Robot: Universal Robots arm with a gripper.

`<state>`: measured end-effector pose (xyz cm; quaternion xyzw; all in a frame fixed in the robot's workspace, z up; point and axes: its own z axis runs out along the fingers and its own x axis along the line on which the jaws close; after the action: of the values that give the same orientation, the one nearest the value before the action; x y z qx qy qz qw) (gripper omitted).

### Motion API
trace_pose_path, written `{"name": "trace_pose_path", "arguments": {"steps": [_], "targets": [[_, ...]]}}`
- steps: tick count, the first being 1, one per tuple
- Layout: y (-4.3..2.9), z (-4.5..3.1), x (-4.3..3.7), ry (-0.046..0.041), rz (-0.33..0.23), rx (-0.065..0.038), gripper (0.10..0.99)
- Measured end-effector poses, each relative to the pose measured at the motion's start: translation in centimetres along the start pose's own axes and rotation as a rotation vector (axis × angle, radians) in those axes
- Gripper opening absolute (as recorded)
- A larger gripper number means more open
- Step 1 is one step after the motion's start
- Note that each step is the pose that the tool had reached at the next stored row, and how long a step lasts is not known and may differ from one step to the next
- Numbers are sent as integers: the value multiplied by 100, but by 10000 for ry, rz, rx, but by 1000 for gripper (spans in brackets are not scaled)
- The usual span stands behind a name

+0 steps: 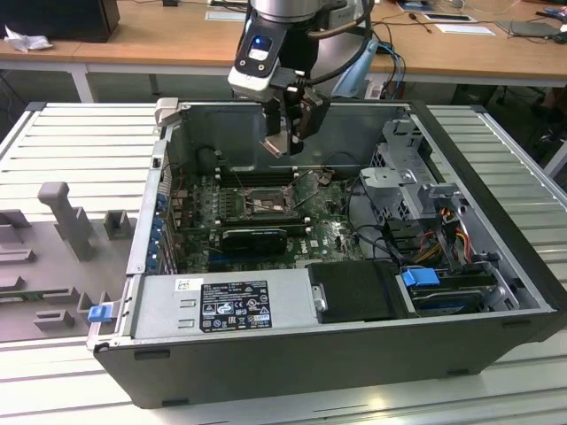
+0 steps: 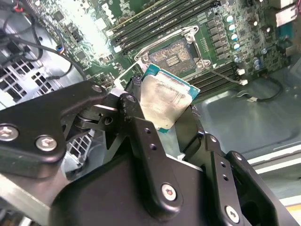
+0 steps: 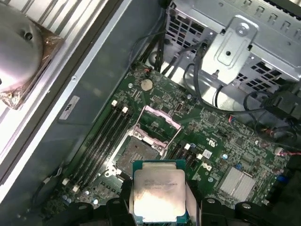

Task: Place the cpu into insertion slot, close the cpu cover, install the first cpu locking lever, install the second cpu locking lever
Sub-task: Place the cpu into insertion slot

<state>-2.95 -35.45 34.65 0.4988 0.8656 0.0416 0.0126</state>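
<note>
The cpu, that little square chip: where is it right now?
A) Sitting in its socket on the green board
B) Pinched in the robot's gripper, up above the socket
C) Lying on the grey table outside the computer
B: in the second wrist view the cpu is pinched in the gripper, and the insertion slot beyond it has no chip in it.

You had glare bleaching the green circuit board in the second wrist view; the dark grey computer case sat shadowed inside.
</note>
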Motion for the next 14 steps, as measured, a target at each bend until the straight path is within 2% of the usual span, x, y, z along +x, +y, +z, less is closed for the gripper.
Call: {"name": "trace_pose_path", "arguments": {"steps": [5, 11, 14], "targets": [[-1, 12, 0, -64, 766, -16, 529], [-7, 87, -1, -90, 963, -15, 529], [-9, 96, -2, -132, 1455, -25, 529]]}}
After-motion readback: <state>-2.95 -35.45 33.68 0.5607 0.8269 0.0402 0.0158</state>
